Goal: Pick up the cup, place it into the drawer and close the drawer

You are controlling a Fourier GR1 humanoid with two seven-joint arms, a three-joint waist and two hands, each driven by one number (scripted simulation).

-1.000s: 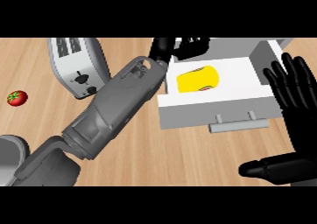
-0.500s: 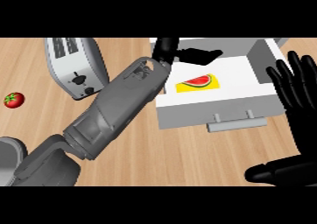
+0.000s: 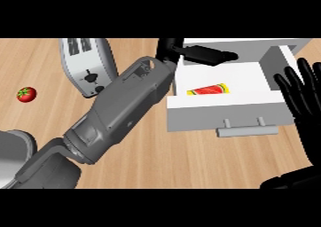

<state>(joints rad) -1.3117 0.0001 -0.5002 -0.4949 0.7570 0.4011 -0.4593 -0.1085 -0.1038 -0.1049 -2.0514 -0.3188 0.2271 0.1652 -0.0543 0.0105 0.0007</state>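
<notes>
Cup [image 3: 208,90]: it lies on its side inside the open drawer [image 3: 223,114], yellow with a red and green picture on its wall, towards the drawer's left half and clear of my fingers.
Left hand [image 3: 201,54]: it hovers over the back left part of the drawer, fingers straight and pointing right, holding nothing; the cup sits just below and in front of it, apart from it.
Right hand [image 3: 306,95]: it rests at the view's right edge beside the drawer's right wall, fingers up and spread, nothing in it.
Drawer: white, pulled well out towards me, its grey handle [image 3: 248,131] at the front over the wooden surface [image 3: 189,164].
Done: I judge the picking and the placing finished, since the cup is in the drawer and my left hand has no hold of it.
Left: the drawer is not yet closed; I take that to be the one step remaining, and my left forearm [image 3: 117,115] crosses above the drawer's left corner, so I would clear it before the push on the front.
Writing: I can read none; the cup's picture looks like a melon slice, no brand or letters that I can make out.
Others: a toaster [image 3: 89,66] stands left of my forearm, a tomato [image 3: 26,94] further left, well apart from the drawer.
</notes>
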